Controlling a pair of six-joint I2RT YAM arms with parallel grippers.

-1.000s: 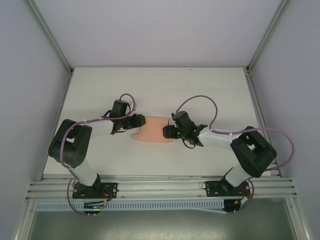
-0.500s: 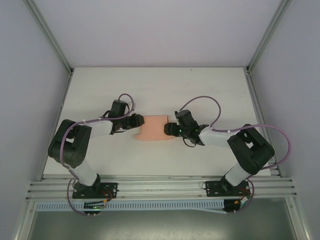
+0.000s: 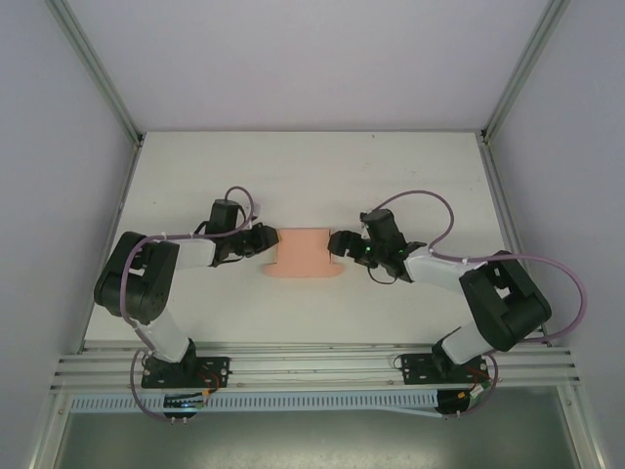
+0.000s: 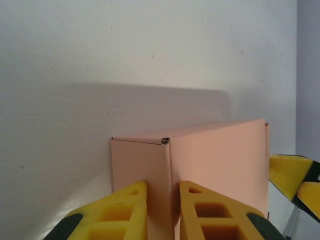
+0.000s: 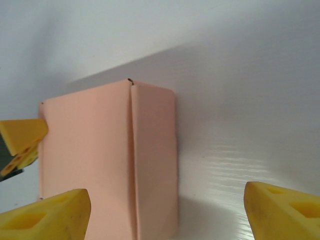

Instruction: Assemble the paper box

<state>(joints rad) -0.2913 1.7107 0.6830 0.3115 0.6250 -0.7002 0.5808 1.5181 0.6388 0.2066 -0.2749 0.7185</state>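
Observation:
The salmon-pink paper box [image 3: 305,252] lies flat at the middle of the white table [image 3: 312,176], between the two arms. My left gripper [image 3: 266,240] is at its left end. In the left wrist view the yellow fingers [image 4: 122,212] press from both sides on a folded corner edge of the paper box [image 4: 220,160], so my left gripper [image 4: 162,212] is shut on it. My right gripper [image 3: 344,244] is at the box's right end. In the right wrist view its fingers [image 5: 45,215] stand wide apart around the end of the paper box [image 5: 100,150], with my right gripper [image 5: 165,215] open and not touching it.
Grey walls and metal frame posts [image 3: 107,83] enclose the table on three sides. An aluminium rail [image 3: 312,366] carrying the arm bases runs along the near edge. Bare tabletop stretches behind the box toward the back wall.
The left fingers have closed in on the box's left edge. The right gripper has opened wider and drawn back slightly to the right. The box has stayed in about the same place.

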